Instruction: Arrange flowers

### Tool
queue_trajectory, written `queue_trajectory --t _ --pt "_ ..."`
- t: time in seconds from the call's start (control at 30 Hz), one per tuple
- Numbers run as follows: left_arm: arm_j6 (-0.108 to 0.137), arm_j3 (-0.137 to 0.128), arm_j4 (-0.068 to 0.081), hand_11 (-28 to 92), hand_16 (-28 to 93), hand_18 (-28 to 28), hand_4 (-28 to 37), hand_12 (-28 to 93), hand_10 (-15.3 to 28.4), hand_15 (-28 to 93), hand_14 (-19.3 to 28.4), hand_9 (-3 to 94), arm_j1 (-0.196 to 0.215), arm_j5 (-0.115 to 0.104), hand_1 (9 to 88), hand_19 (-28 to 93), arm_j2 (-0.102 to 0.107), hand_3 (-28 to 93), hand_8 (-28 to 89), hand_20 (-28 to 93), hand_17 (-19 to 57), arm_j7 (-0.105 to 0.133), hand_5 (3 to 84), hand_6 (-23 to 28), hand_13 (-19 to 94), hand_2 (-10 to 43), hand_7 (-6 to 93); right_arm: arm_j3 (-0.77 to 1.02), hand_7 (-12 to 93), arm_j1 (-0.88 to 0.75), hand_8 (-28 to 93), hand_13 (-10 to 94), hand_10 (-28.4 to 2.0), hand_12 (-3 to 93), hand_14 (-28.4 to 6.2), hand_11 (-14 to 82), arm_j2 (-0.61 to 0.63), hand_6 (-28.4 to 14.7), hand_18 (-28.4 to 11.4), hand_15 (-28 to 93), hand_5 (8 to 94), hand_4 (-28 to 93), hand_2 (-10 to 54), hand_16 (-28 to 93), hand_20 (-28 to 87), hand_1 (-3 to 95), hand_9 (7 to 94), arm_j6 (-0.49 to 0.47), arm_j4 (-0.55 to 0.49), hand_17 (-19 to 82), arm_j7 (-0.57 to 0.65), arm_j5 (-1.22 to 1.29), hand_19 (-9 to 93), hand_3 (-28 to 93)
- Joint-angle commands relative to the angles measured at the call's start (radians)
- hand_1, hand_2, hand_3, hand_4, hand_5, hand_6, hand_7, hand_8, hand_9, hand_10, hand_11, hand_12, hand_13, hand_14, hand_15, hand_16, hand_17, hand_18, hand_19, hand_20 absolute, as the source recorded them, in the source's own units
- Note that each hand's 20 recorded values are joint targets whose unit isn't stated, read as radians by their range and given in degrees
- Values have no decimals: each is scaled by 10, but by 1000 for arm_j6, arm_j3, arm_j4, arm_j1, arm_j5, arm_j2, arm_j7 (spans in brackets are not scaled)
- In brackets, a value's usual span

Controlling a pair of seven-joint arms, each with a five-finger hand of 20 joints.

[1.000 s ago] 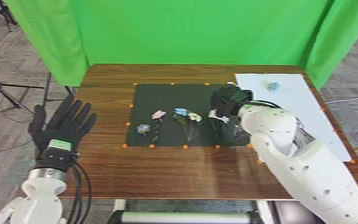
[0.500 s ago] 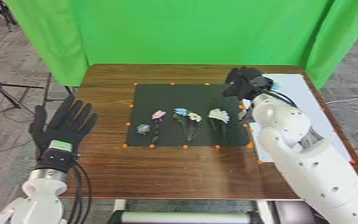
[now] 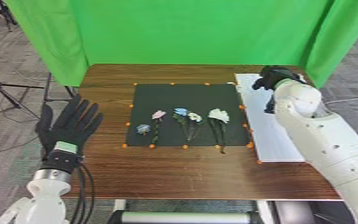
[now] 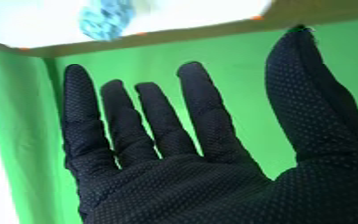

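In the head view my left hand is open at the table's left edge, fingers straight. My right hand is over the far end of the white sheet. On the black mat lie a small blue flower, a pink flower, a light blue flower, a small white flower and a larger white bloom with its stem over the near edge. The right wrist view has my right hand open, nothing held, with a pale blue flower on the white sheet beyond its fingers.
The black mat lies mid-table, edged with orange dots. To its right is the white sheet. Brown wood runs along the front, and a green curtain hangs behind the table.
My right hand has moved right from the mat to above the white sheet, uncovering the larger white bloom. My left hand has shifted only slightly.
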Motion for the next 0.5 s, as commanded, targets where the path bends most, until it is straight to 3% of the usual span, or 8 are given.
queue_trajectory --t 0.03,0.1,0.2,0.3,0.4,0.5 --pt "-3 8 0 222 -76 143 -283 110 137 397 153 342 -12 -3 250 352 3 714 -100 93 -57 5 368 62 259 135 151 -7 124 65 -104 167 -168 114 -170 62 -21 -62 -191 261 333 -248 34 71 211 243 271 -74 100 121 7 3 566 804" --pt "-4 9 -1 222 -76 142 -283 110 137 397 153 342 -13 4 250 352 2 714 -100 93 -56 0 368 63 259 135 152 0 122 60 -103 167 -169 111 -170 64 -17 -64 -191 261 327 -248 42 69 209 246 268 -94 108 121 15 19 568 809" --pt "10 11 -2 223 -76 142 -283 110 138 397 153 343 -15 -5 250 352 2 714 -100 93 -56 7 368 62 259 135 153 -3 125 62 -102 192 -166 108 -167 78 -20 -65 -191 277 329 -250 57 67 209 253 272 -115 132 138 1 13 582 821" --pt "13 13 0 224 -76 143 -283 109 138 398 153 344 -20 -7 250 353 0 714 -100 93 -56 7 369 62 260 135 154 -4 161 63 -124 261 -141 91 -152 109 -25 -50 -197 297 378 -265 62 57 207 288 331 -154 148 173 -1 6 616 835" --pt "15 13 0 227 -77 143 -283 109 138 400 153 347 -21 -6 251 354 -1 714 -101 93 -57 5 371 63 263 136 156 -14 193 48 -145 325 -110 82 -141 132 -25 -35 -197 322 424 -274 76 55 209 340 390 -109 150 208 1 -4 653 840" --pt "14 12 2 227 -77 143 -283 108 139 402 154 348 -24 -3 251 355 -3 714 -102 94 -56 -7 373 64 264 136 157 -19 211 23 -153 438 -104 94 -118 149 -13 -25 -181 366 481 -279 29 72 216 433 474 -80 133 271 7 -35 706 845"
